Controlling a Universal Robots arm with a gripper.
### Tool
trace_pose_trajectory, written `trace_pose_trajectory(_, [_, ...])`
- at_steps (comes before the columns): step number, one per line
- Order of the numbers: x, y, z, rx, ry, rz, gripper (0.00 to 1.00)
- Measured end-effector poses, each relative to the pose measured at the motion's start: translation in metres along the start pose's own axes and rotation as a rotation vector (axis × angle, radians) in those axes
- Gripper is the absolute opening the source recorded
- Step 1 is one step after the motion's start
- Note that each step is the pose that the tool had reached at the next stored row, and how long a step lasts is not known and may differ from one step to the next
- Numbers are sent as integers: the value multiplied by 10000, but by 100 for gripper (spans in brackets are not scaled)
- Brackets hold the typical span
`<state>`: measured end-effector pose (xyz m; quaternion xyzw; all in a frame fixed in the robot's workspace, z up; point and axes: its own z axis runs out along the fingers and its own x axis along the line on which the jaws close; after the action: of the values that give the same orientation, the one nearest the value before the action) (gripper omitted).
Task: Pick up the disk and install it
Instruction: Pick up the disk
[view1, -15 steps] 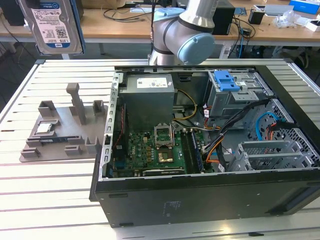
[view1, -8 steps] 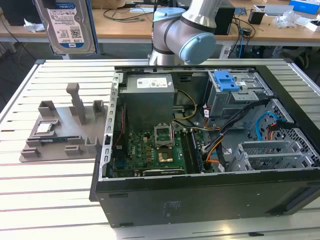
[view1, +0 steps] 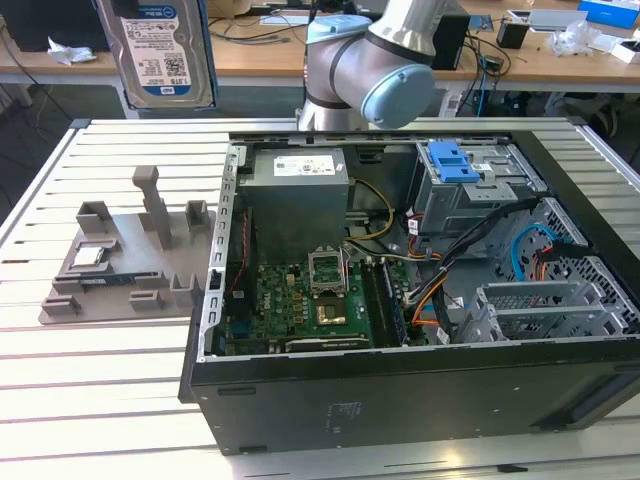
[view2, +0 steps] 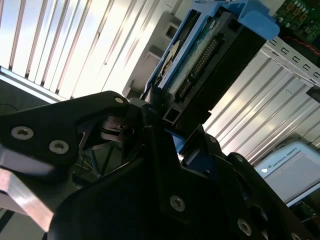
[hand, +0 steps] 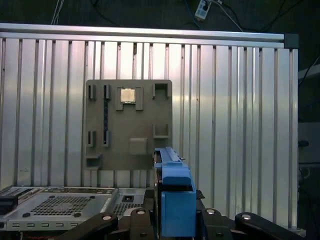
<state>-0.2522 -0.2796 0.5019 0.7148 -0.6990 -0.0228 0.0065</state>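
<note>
The gripper (view2: 159, 112) is pinched tight on the disk (view2: 200, 55), its black fingers (view2: 150, 150) pressed against the blue rail frame at one end, so the drive juts out past them with its connector edge showing in the second wrist view. In the exterior view the disk (view1: 165, 50) hangs upright, high above the slatted metal table (view1: 90, 400), with its blue-and-white label facing the camera. It is clear of everything beneath it, on the exterior view's left of the arm (view1: 370, 60). The open computer case (view1: 400, 400) lies on its side on the table. Inside are a grey power-supply box (view1: 295, 195) with a white sticker, a green motherboard (view1: 290, 310) carrying a processor socket (view1: 328, 268), bundles of orange and black cables (view1: 440, 300), and a metal drive cage topped by a blue plastic bracket (view1: 450, 160) at the far corner. Just beside the case, on the exterior view's left, sits a grey moulded tray (view1: 75, 300) with several pockets and upright posts. In the first wrist view the tray holds a small square silver chip (hand: 128, 95) in one pocket and a dark narrow strip (hand: 105, 120) in a slot near it, and the disk's blue rail is in front of the camera, apart from the tray
</note>
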Motion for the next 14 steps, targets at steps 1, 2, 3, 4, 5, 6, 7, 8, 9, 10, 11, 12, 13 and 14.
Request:
trace_pose_trajectory(1, [1,-25,-1,0,0,0,36])
trace_pose_trajectory(2, [1,-45,-2,0,0,0,36])
trace_pose_trajectory(3, [1,-65,-3,0,0,2,36])
trace_pose_trajectory(4, [2,-89,-4,0,0,1,36])
trace_pose_trajectory(5, [3,-141,-6,0,0,1,36])
trace_pose_trajectory(6, [4,-166,-7,0,0,1,36])
trace_pose_trajectory(7, [4,-189,-8,0,0,1,36])
trace_pose_trajectory(8, [5,-219,-9,1,0,0,36])
trace_pose_trajectory(9, [5,-244,-10,0,0,0,36])
trace_pose_trajectory(10, [6,-269,-11,0,-1,1,36])
trace_pose_trajectory(11, [6,-295,-12,1,-1,1,36])
trace_pose_trajectory(12, [7,-316,-13,0,0,1,36])
trace_pose_trajectory(13, [7,-339,-15,-1,0,1,36])
trace_pose_trajectory(14, [8,-367,-16,-1,0,1,36])
